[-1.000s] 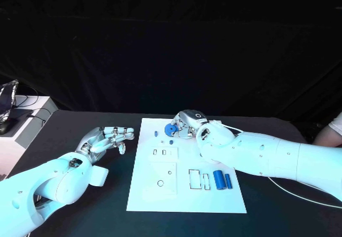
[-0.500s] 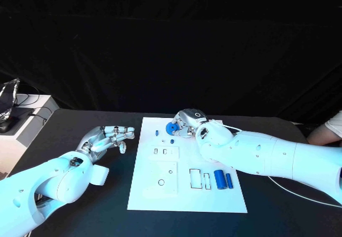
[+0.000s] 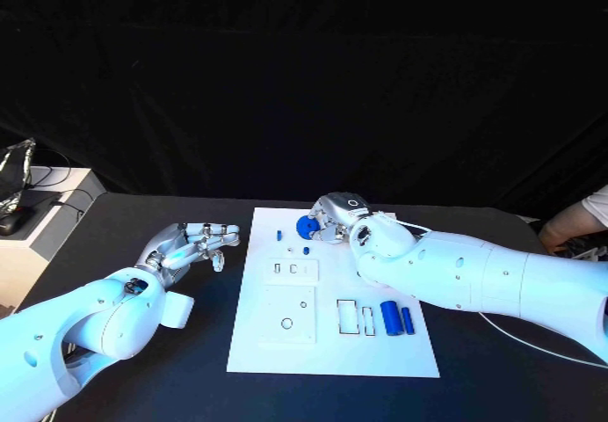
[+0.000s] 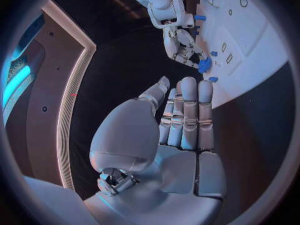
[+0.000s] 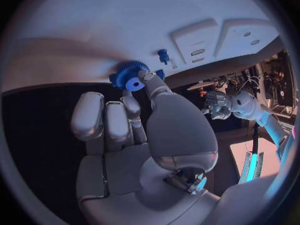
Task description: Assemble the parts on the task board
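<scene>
My right hand [image 3: 335, 217] pinches the blue gear [image 3: 306, 227] at its fingertips, over the task board [image 3: 332, 352]'s far edge, its seat somewhere nearer me, while my left hand [image 3: 192, 245] hovers empty, fingers loosely together, beside the board.

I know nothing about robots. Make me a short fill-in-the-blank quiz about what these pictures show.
1. The right hand holds a blue ____ at the far end of the task board.
2. The left hand holds ____.
3. Two blue cylinders lie near the board's ____ edge.

Missing words: gear; nothing; right
</scene>
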